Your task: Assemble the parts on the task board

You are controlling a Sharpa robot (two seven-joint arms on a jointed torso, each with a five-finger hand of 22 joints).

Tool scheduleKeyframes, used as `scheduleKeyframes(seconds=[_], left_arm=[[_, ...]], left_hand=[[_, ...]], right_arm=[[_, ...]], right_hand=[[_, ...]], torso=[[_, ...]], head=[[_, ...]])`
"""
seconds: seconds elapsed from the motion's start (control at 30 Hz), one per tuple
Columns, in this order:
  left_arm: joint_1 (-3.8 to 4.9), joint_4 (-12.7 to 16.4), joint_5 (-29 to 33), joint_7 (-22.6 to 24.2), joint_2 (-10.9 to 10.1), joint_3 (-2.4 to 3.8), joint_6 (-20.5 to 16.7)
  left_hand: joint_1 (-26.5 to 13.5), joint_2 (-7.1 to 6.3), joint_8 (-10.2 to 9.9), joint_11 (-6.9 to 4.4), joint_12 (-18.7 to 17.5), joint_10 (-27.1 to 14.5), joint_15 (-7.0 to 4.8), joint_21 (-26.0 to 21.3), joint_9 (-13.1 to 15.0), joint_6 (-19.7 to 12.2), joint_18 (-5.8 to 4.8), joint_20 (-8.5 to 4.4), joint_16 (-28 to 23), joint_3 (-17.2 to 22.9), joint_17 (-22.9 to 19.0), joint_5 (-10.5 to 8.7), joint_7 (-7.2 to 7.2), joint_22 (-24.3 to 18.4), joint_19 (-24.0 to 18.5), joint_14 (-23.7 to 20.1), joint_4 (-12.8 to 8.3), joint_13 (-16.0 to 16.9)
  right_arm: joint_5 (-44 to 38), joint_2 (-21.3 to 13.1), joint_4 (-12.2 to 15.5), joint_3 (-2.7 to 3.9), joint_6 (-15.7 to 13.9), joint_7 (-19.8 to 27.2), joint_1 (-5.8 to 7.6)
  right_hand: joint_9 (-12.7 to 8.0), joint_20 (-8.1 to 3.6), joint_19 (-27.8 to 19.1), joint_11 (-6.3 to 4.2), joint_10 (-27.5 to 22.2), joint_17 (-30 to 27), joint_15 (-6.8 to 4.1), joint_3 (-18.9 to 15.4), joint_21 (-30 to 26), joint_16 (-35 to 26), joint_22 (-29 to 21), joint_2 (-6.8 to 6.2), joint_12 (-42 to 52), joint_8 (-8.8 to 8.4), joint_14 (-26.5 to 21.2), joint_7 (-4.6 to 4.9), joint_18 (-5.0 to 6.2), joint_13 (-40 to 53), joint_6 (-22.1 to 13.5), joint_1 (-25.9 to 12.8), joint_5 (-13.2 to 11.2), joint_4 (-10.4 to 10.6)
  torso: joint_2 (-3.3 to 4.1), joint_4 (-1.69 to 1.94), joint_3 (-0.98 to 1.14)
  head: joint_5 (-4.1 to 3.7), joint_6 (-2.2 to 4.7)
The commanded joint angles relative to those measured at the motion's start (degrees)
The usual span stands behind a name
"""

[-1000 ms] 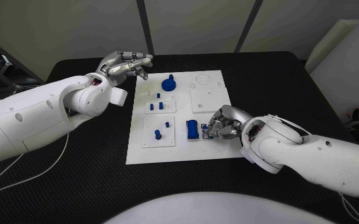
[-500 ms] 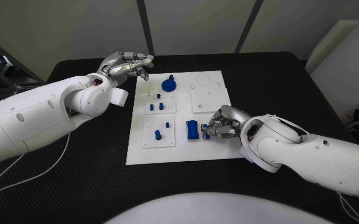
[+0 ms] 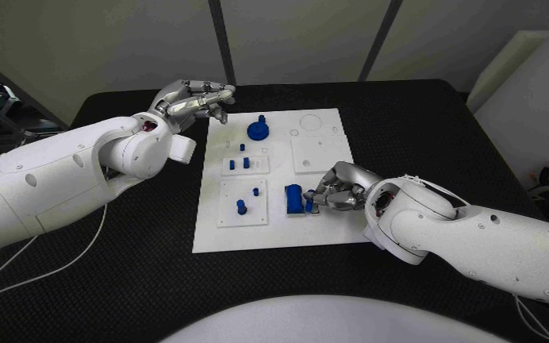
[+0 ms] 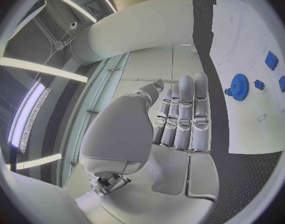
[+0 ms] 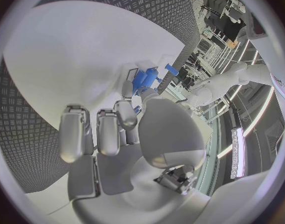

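A: Task board (image 3: 324, 224) sits mid-table (image 3: 137, 279), long side running front to back. Left hand (image 3: 192, 98) hovers just off the board's far-left corner, fingers nearly straight, nothing in them. No motion there over the last second.

B: Parts, left to right?

A: Near-left plate: a blue peg (image 3: 241, 206) standing, a smaller pin (image 3: 256, 191) beside it. Mid-left plate: two small pegs (image 3: 239, 162), a third on the board just beyond it. Far edge: the blue gear (image 3: 259, 129). Then the blue block (image 3: 295, 198), upright near the board's middle toward the near edge, with the right hand (image 3: 341, 188) right against it.

B: Is the right hand holding anything?

A: Fingers are bunched on a small blue piece (image 3: 312, 201) just beside the block. In the right wrist view the fingertips (image 5: 127, 88) meet blue parts (image 5: 144, 78), but I can't tell if it's pinched or only pressed.

B: Change?

A: The right hand has crept toward the block over the last second; the small piece still shows between the block and the fingertips. Block hasn't shifted.

B: So?

A: Looks like it's mating that piece to the block or its slot. Not seated as far as I can see. Risk: nudging the block over.
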Motion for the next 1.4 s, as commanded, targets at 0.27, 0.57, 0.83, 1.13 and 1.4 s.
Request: scheduleKeyframes(seconds=[0.27,0.57,0.83,1.13,1.4], left_arm=[[0.09,-0.08,0.21,-0.06,0.07,0.04,0.85],[0.08,-0.15,0.21,-0.09,0.09,0.04,0.97],[0.08,-0.22,0.21,-0.09,0.14,0.03,0.96],[0.08,-0.27,0.21,-0.1,0.18,0.03,1.03],[0.08,-0.35,0.21,-0.09,0.15,0.03,1.04]], left_hand=[[-0.03,0.78,0.38,0.04,0.52,-0.55,0.12,-0.52,-0.09,-0.49,-1.05,0.21,-0.27,-0.45,-0.11,0.38,0.15,-0.17,0.25,-0.35,0.12,0.1],[-0.03,0.78,0.38,0.04,0.52,-0.55,0.12,-0.52,-0.09,-0.49,-1.05,0.21,-0.27,-0.45,-0.11,0.38,0.15,-0.17,0.25,-0.35,0.12,0.1],[-0.03,0.78,0.38,0.04,0.52,-0.55,0.12,-0.52,-0.09,-0.49,-1.05,0.21,-0.27,-0.45,-0.11,0.38,0.15,-0.17,0.25,-0.35,0.12,0.1],[-0.09,0.8,0.39,0.06,0.56,-0.63,0.14,-0.58,-0.1,-0.54,-1.06,0.22,-0.27,-0.51,-0.12,0.39,0.17,-0.2,0.26,-0.37,0.17,0.1],[-0.09,0.8,0.39,0.06,0.56,-0.63,0.14,-0.58,-0.1,-0.54,-1.06,0.22,-0.27,-0.51,-0.12,0.39,0.17,-0.2,0.26,-0.37,0.17,0.1]], right_arm=[[-0.9,-0.36,0.32,-0.01,0.7,0.22,0.03],[-2.27,-1.53,0.76,-0.03,1.43,0.24,0.03],[-2.97,-1.7,0.9,-0.03,1.41,0.26,0.03],[-2.46,-1.39,0.59,-0.03,1.24,0.76,0.03],[-1.01,-2.02,1.04,-0.04,-2.78,5.37,0.02]], right_hand=[[0.24,-0.27,0.83,0.24,0.08,4.54,-0.41,-0.97,0.41,0.28,3.27,-0.04,0.22,0.19,4.06,0.22,-0.35,0.24,0.03,0.71,-1.78,-0.91],[0.59,-0.47,0.86,0.0,0.15,4.77,-0.61,-0.38,0.49,0.41,3.45,0.04,0.41,0.37,4.09,-0.04,-0.38,0.65,-0.09,6.26,-6.64,-4.22],[0.61,-0.47,0.85,-0.01,0.19,4.79,-0.62,-0.39,0.47,0.42,3.43,0.03,0.48,0.39,4.1,-0.03,-0.37,0.72,-0.07,6.42,-6.75,-4.32],[0.75,-0.37,0.82,0.2,0.11,4.79,-0.46,-1.58,0.44,0.4,3.44,0.03,0.22,0.49,4.09,0.2,-0.38,0.64,-0.05,5.28,-10.47,-3.54],[0.99,-0.15,0.78,0.47,0.0,4.83,-0.24,-4.95,0.4,0.39,3.44,-0.35,-0.07,0.63,4.09,0.47,-0.36,0.54,-0.18,2.0,-13.87,-1.13]], torso=[[-0.02,-0.04,0.03],[-0.04,-0.07,0.04],[0.0,0.02,0.02],[0.02,0.02,-0.01],[-0.01,-0.01,0.0]], head=[[0.07,-0.17],[0.0,-0.14],[-0.21,-0.07],[-0.18,-0.04],[-0.16,-0.03]])
